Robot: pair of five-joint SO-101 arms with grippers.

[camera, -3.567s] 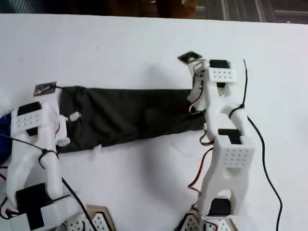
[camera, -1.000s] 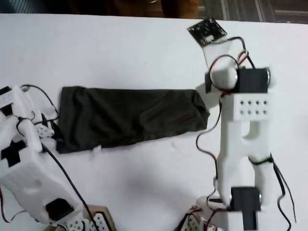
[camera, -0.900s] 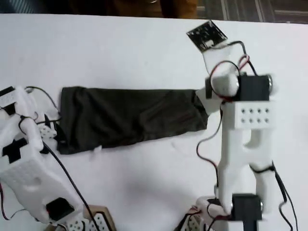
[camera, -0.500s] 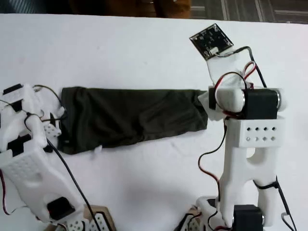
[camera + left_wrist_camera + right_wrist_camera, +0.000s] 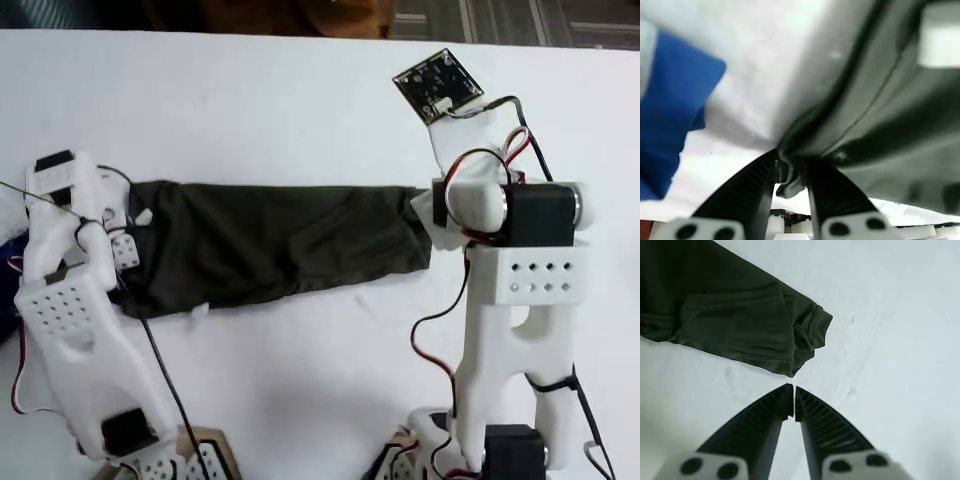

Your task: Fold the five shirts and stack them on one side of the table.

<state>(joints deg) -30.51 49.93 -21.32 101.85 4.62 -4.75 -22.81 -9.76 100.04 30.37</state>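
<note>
One dark shirt (image 5: 270, 245) pinched in L hand (image 5: 791, 162); R hand (image 5: 792, 391) closed, empty; blue cloth (image 5: 670, 110) beside L.

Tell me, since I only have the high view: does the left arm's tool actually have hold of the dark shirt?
Observer: Yes. The left wrist view shows the left tool shut on a bunched edge of the dark shirt.
Operator: And the right one? Its arm hides it from above.
Observer: The right tool is shut and holds nothing.
Operator: Is it touching the cloth?
Observer: No. In the right wrist view a strip of bare table shows between its tips and the shirt's end.
</note>
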